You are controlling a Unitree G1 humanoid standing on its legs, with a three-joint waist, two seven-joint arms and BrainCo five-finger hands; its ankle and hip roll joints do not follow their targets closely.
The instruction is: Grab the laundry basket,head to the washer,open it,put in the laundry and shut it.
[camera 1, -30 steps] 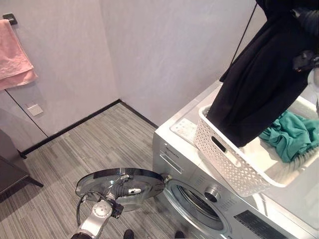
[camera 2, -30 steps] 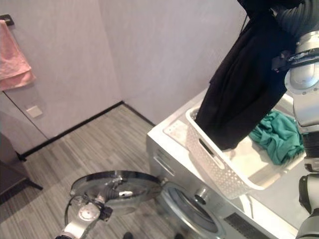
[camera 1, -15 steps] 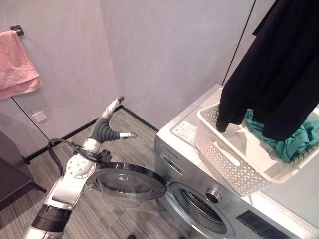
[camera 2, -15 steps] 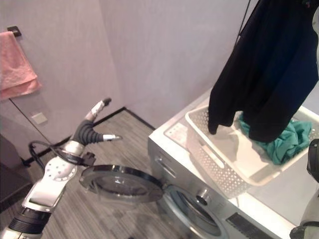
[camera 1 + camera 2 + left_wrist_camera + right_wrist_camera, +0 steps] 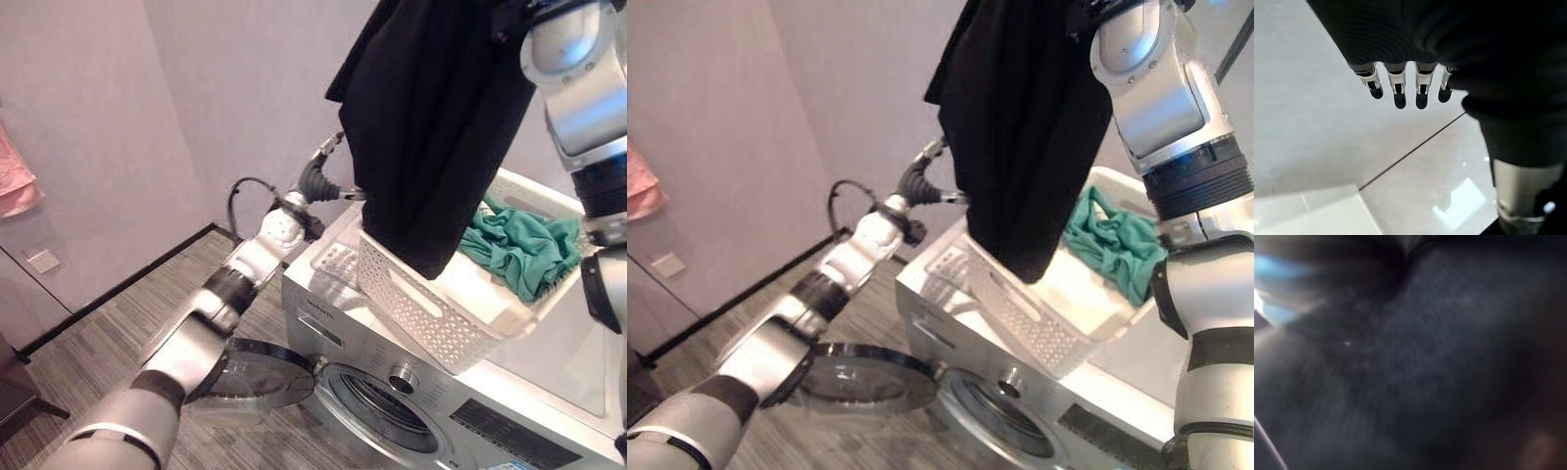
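The washer [image 5: 470,392] is the biggest thing here, a silver front-loader standing below both arms, with its round door [image 5: 257,360] swung fully open and lying flat out toward the striped floor [image 5: 108,343]. The drum opening [image 5: 384,413] shows dark behind it. There is a small printed panel on the washer's top near the corner and a dark control strip on its front, but I cannot make out any of the writing on either.

On the washer's lid sits the white perforated laundry basket [image 5: 431,313], directly under the raised right arm. A black garment [image 5: 431,127] hangs high above it, its lower end dangling down to the basket's near rim. The garment's top runs up out of sight beside the right arm, and the right wrist view is covered in dark cloth, so I cannot tell how the right robot hand is set.

The left robot hand [image 5: 328,176] reaches up beside the hanging garment, at its left edge, above the washer's back corner. Its fingers [image 5: 1400,93] stand straight in a row, holding nothing, with pale wall behind them.

A crumpled teal garment [image 5: 524,250] lies in the basket's far end, below the right arm.

A pink towel [image 5: 15,181] hangs on the wall well to the left of the left robot hand.
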